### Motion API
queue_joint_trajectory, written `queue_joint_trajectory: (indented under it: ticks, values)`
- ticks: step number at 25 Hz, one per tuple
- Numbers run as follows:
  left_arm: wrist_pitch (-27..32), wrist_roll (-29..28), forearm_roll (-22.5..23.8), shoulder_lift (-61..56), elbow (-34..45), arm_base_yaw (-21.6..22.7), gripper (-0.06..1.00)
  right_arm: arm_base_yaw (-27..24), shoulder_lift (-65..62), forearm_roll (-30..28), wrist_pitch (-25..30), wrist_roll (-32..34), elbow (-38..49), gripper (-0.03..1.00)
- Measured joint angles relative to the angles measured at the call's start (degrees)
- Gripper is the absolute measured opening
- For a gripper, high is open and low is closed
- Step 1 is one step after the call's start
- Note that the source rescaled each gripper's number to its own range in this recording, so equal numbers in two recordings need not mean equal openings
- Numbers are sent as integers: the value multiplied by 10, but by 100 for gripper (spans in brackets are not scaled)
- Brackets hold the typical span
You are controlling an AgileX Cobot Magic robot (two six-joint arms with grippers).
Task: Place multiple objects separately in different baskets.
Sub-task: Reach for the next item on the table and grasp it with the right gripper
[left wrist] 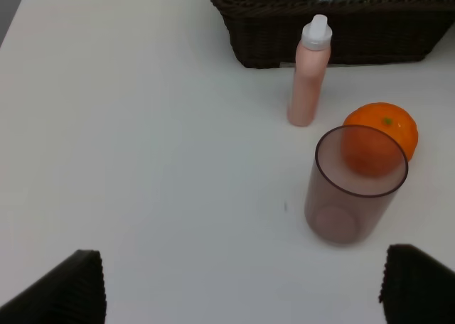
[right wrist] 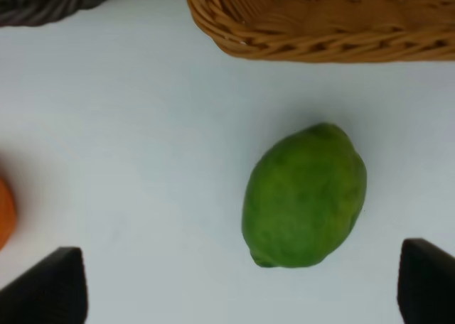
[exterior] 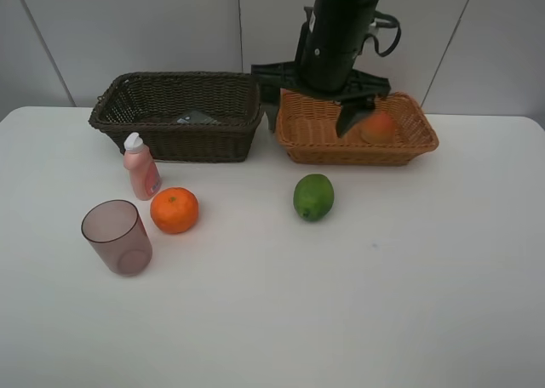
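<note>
Mauve cup point(exterior: 117, 236), orange point(exterior: 174, 210), pink bottle point(exterior: 140, 167) and lime point(exterior: 313, 196) on worktop point(exterior: 383, 303), to sort yet. Already placed: peach point(exterior: 379, 128) in tan basket point(exterior: 306, 141), black bottle point(exterior: 196, 116) in dark basket point(exterior: 170, 145). Left gripper point(left wrist: 245, 288) and right gripper point(right wrist: 238, 288) wide open, empty.

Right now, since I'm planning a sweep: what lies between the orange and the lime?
Nothing; the exterior high view shows bare table between orange and lime.
</note>
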Motion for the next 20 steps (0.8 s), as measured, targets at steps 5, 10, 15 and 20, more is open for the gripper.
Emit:
queue_joint_trajectory:
  ticks: [5,10,15,20]
  values:
    - [0,0,0,0,0,0,100,-3,2,1,-8,7,34,99]
    - [0,0,0,0,0,0,100,-7,32,0,-10,8,39,98]
    - [0,0,0,0,0,0,100,-7,63,-1,-12,8,39,96]
    - [0,0,0,0,0,0,100,-8,83,-2,-27,8,41,96]
